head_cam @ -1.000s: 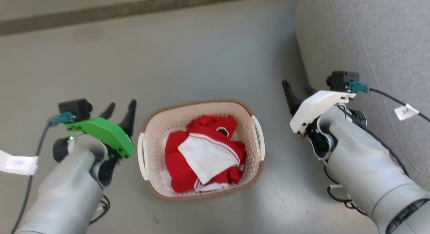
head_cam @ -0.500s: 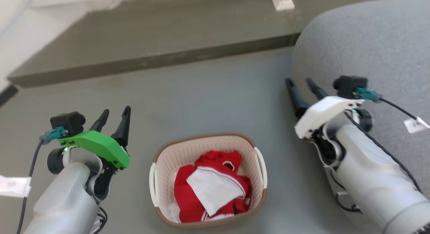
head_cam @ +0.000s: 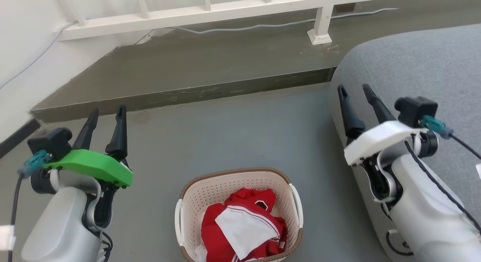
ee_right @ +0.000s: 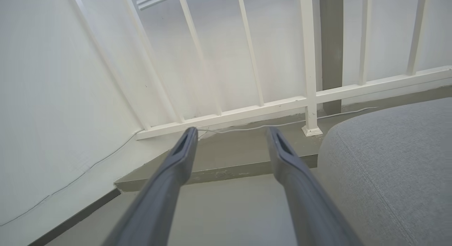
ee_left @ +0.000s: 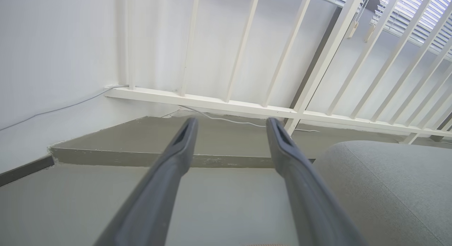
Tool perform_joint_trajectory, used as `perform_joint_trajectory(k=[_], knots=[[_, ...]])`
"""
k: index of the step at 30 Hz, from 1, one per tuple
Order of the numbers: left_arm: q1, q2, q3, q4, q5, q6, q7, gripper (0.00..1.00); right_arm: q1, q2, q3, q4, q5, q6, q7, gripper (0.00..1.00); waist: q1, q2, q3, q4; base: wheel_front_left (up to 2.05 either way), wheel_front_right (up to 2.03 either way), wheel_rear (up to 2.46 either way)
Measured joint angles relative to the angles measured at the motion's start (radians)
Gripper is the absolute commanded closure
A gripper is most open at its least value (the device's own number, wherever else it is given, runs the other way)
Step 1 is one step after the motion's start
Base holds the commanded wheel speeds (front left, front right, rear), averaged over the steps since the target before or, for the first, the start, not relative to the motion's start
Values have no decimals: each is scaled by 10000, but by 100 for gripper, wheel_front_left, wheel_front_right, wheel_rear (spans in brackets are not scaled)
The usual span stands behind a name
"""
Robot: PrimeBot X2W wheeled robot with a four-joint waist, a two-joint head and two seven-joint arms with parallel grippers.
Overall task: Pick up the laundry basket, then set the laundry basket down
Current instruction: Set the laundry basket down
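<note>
In the head view we see the laundry basket [head_cam: 203, 190] standing on the grey floor [head_cam: 244, 134] at the bottom centre of the frame, between our two arms and well apart from both claws. Its near end is cut off by the bottom edge, so the rim and base band there are out of sight. A heap of red and white clothes [head_cam: 240, 224] fills it and hides its bottom. White loop handles [head_cam: 177, 226] show on its left and right sides.

The left claw [head_cam: 107, 110], at the middle left of the frame, is open. Its two dark fingers stand spread, pointing up the picture over bare floor and touching nothing. The right claw [head_cam: 353, 88], at the middle right, is likewise open, with its tips in front of the edge of a grey upholstered sofa [head_cam: 413, 66]. Whether they touch the fabric we cannot tell from this angle. The right arm covers only a short stretch of that edge, at the gripper, and the sofa runs out of the frame on the right.

Both wrist views show the parted fingers, with floor, a raised concrete step [head_cam: 188, 66] and a white railing [head_cam: 225, 11] beyond them. A pale cable [head_cam: 244, 28] runs along the step under the railing. At the bottom edge of the left wrist view, a thin brownish sliver between the fingers is too small for us to identify.
</note>
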Motion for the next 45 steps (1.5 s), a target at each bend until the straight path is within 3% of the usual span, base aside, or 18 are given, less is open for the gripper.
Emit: perform_joint_trajectory(k=[7,21,45], knots=[[1052,-422,809,-1264,426,-159,0,0,926,-59,-568,-957,-729,-100,0,0,0,0,-97,84,0,0,0],[2441,-677,1653,-2447,1639,-259,0,0,2148,15,-1189,-2075,-1607,-263,0,0,1,0,-34,134,0,0,0],[3132,-1344,2249,-3114,2520,-589,0,0,2975,324,-1695,-2546,-2178,-261,0,0,1,0,74,123,0,0,0]])
